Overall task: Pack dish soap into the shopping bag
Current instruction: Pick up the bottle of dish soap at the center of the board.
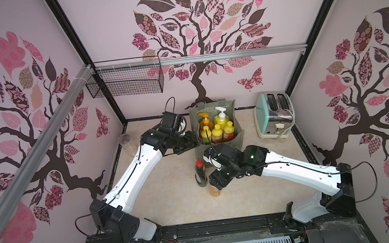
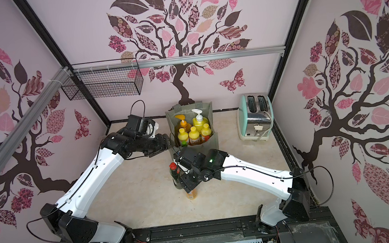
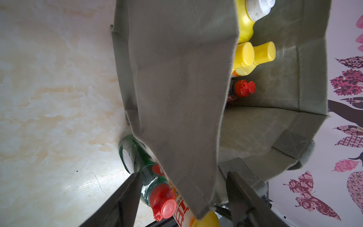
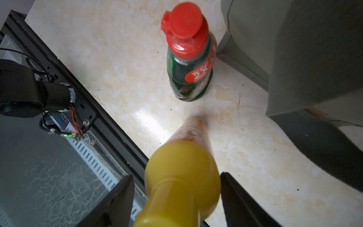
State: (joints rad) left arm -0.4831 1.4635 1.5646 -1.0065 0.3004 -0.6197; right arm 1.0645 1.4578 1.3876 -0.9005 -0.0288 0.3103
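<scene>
Two unpacked on worktop (image 1: pixel 172 202). Right gripper (image 4: pixel 176 175) unclenched astride orange bottle (image 1: pixel 215 190), red-cap bottle (image 1: pixel 200 175) beside; left gripper (image 3: pixel 182 174) released astride bag (image 3: pixel 176 78) wall. Next: clamp, lift.

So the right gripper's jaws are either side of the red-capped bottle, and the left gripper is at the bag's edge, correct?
Not quite. The right gripper straddles the yellow-capped orange bottle, as the right wrist view shows; the red-capped bottle stands free nearby. The left gripper is at the shopping bag edge, as you said.
</scene>
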